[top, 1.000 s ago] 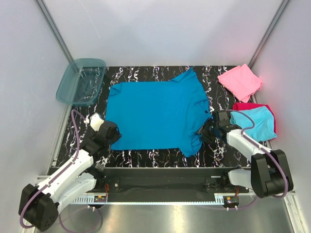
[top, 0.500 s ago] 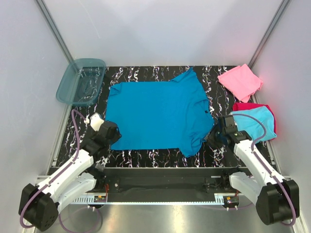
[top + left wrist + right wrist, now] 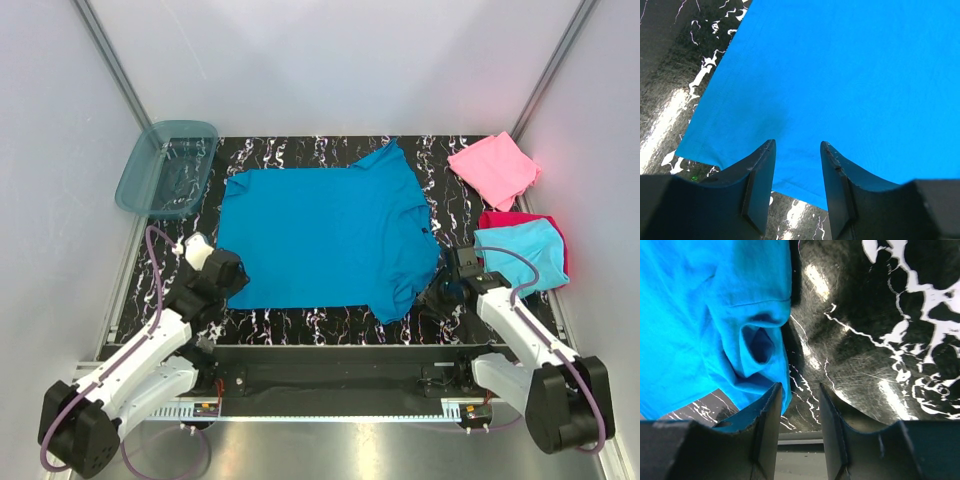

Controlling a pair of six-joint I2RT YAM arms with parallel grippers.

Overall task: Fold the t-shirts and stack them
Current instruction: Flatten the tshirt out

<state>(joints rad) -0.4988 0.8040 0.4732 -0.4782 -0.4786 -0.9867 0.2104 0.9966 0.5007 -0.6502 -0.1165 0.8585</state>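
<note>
- teal-blue t-shirt (image 3: 325, 235): spread flat and open on the black marbled table (image 3: 300, 322). Its collar end points to the right and its hem to the left. It is not folded. All places below are given from this shirt.
- left gripper (image 3: 797, 145): over the shirt's near-left hem corner. Jaws are parted, with flat cloth showing in the gap and a soft shadow on it. Nothing is pinched between the fingers (image 3: 762, 170). The tips do not touch the cloth.
- right gripper (image 3: 801, 387): just off the shirt's near-right sleeve (image 3: 755, 340), which lies bunched with a deep crease. Jaws are released and mostly bare table shows between them. The sleeve's edge runs beside the left finger, but contact is unclear. Nothing is grasped.
- pink t-shirt (image 3: 493, 167): a folded square, well apart from the shirt's far-right corner and lying alone.
- cyan t-shirt (image 3: 522, 252): a folded square to the right of the shirt, beyond the right gripper.
- magenta-red t-shirt (image 3: 500, 219): to the right of the shirt and under the cyan one. Only its far and right edges show.
- tub (image 3: 167, 167): translucent blue, just beyond the shirt's far-left corner and hanging partly off the table edge.
</note>
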